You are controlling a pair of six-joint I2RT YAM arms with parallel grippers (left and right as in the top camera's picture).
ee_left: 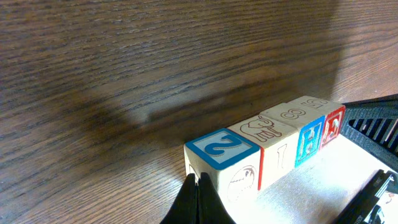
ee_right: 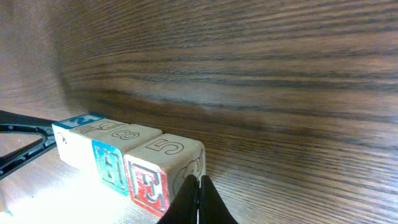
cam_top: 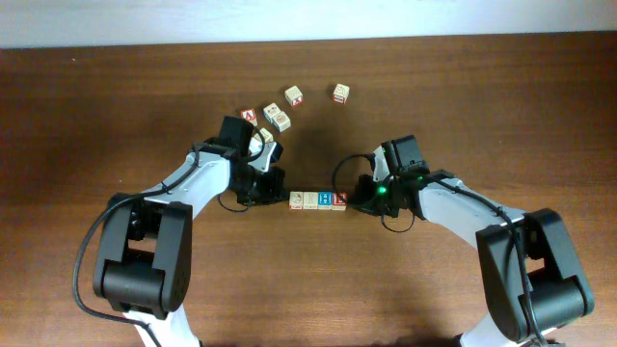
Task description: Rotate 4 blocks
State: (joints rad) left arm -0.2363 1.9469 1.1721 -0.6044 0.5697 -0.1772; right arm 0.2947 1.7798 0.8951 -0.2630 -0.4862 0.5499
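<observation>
Wood table: loose cubes behind block row; both jaws closed, empty, at row ends.

Dark brown wooden table streaked with fine, darker grain lines. On it, a row of four light-wood cubes. The cube with a blue-framed top shows a blue numeral 2 on a pale ground. The pale beige cube with an elephant outline has a red-edged side. The pale beige cube embossed with an 8 has a blue letter side. The cube embossed with a 5 has a red letter side. Farther back, a small cube with a red A and several pale loose cubes with faint reddish marks. The left robot arm and right robot arm are white with black joints; a green light glows on the right one
</observation>
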